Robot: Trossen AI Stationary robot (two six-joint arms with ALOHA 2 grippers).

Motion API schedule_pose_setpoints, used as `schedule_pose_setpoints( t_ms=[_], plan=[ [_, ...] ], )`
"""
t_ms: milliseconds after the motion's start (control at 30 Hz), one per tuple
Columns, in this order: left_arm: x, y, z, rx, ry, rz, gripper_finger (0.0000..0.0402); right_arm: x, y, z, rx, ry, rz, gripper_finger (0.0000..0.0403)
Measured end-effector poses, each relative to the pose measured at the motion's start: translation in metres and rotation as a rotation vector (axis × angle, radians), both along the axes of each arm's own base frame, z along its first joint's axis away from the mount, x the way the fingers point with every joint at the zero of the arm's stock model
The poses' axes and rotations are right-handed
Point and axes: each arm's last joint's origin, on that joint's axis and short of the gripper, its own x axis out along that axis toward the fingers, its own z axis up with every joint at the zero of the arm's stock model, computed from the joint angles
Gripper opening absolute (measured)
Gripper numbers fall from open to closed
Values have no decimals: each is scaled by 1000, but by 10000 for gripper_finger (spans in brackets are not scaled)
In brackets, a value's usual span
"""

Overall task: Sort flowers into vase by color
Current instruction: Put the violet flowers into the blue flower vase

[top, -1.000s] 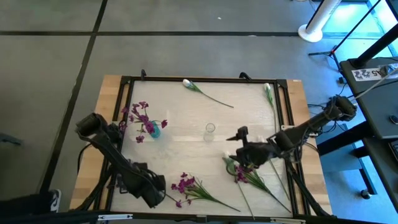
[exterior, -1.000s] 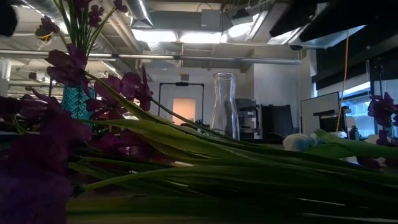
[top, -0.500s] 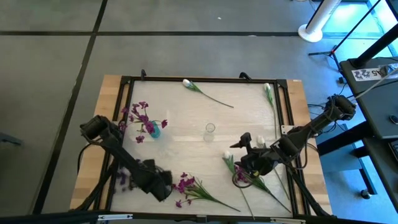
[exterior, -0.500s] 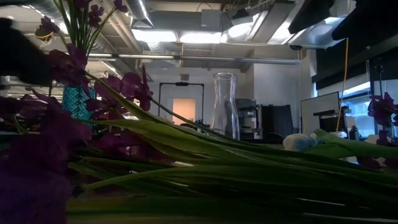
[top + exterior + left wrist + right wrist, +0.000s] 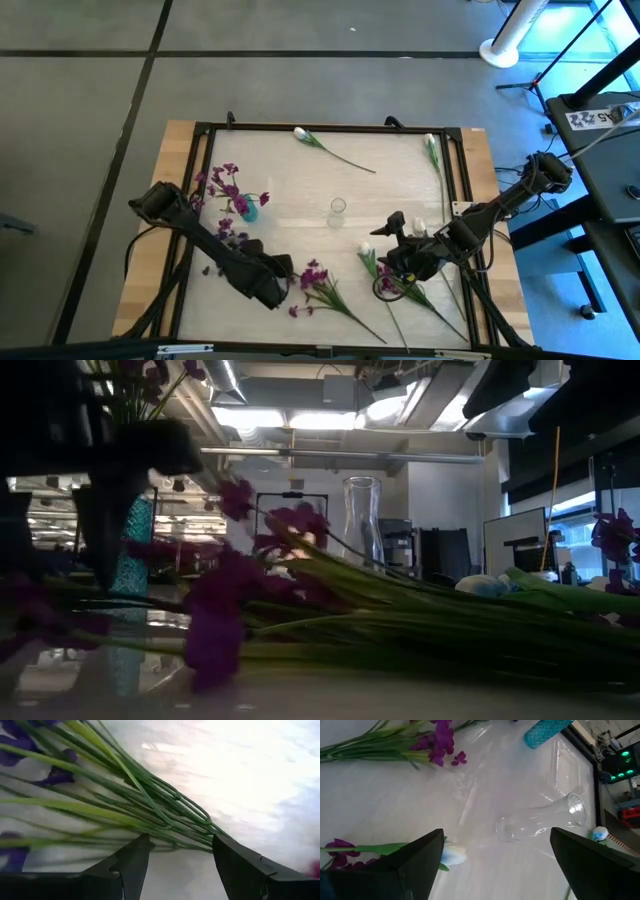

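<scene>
Two arms work low over the bench (image 5: pixel 300 210). At the near edge, slightly left of its middle, the left gripper (image 5: pixel 272 291) sits beside a purple flower bunch (image 5: pixel 316 284); in the left wrist view its fingers (image 5: pixel 131 865) stand apart on either side of the bunch's gathered green stems (image 5: pixel 165 822), the stems passing just ahead of the tips, and I cannot tell whether they pinch anything. Toward the near right, the right gripper (image 5: pixel 398 250) hangs spread wide and holds nothing, above a loose pile of mixed stems (image 5: pixel 400 285), with a white bud (image 5: pixel 366 247) lying just beside it. A teal vase (image 5: pixel 249 211) stands upright in the left half of the bench and carries purple blossoms (image 5: pixel 222 186). A clear glass vase (image 5: pixel 338 207) stands upright near the bench's centre. Two white tulips lie apart from the rest: one white tulip (image 5: pixel 318 142) along the far edge near its middle, another tulip (image 5: pixel 433 152) close to the far right corner, lying roughly along the right edge.
</scene>
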Motion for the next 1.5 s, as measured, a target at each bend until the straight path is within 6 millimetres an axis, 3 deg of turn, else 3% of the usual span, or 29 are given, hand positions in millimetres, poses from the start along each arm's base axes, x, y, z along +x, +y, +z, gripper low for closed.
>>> schedule_pose_setpoints(
  t_ms=[200, 300, 467, 567, 700, 933, 1000, 1133, 1300, 1500],
  plan=[
    [-15, -14, 18, 53, 58, 27, 209, 0, 0, 0, -8, 5, 4, 363],
    [-14, -13, 9, 14, 42, 41, 207, 0, 0, 0, -14, 6, 10, 363],
    [-13, 7, -14, 13, 49, 77, 207, 0, 0, 0, -13, 5, 9, 363],
    [-12, 14, -18, -21, 104, 33, 201, -1, -1, -1, 1, 12, -8, 363],
    [-17, 14, -17, -78, 216, -58, 156, -4, -3, -4, 6, 50, -43, 363],
    [-40, 3, -8, -126, 394, -229, 24, -6, -4, -6, 24, 65, -71, 363],
    [-46, 1, -3, -137, 416, -264, 8, -6, -4, -5, 26, 66, -69, 363],
    [-53, -3, 12, -158, 352, -232, 31, -6, -4, -5, 26, 66, -69, 363],
    [-61, -5, 31, -104, 166, -58, 96, -6, -4, -5, 30, 67, -66, 363],
    [-49, -5, 17, -92, 135, 31, 176, -6, -4, -6, 31, 69, -65, 363]
  ],
)
